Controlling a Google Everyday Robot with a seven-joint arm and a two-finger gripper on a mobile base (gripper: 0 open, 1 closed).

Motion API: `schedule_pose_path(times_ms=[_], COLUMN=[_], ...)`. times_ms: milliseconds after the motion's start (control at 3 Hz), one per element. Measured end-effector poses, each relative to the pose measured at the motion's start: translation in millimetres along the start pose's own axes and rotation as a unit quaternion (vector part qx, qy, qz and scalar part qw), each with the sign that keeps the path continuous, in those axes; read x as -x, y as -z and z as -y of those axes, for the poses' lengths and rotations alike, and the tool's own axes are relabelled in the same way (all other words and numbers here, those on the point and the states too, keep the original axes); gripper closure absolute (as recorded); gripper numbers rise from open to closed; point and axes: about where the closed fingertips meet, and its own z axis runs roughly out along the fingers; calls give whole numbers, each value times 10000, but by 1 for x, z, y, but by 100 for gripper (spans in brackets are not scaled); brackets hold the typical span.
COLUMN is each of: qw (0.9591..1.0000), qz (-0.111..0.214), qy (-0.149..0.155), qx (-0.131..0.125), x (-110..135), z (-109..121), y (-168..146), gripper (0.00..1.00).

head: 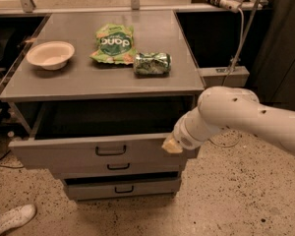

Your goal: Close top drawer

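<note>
Dim light seemingly overhead, top drawer (108, 118) shadowed, hand (171, 145) at its front

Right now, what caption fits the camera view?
Claw at right front of the open top drawer; bowl, snack bag, can on top.

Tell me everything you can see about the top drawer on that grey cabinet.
The top drawer is wide, grey and metal-looking, the uppermost of three. Its flat front panel carries a small black loop handle at centre. It stands pulled out and level, showing a long shallow tray in shadow beneath the tabletop. The gripper sits at the front panel's right end and appears to touch it.
</note>
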Motion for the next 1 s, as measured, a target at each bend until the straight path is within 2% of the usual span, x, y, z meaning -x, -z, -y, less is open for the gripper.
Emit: schedule_pose_path(times_ms=[333,1000], qw=[9992,9979], qz=[335,587], qy=[183,287], qx=[-80,48], x=[32,58], z=[29,40], y=[-7,-42], gripper=[100,100])
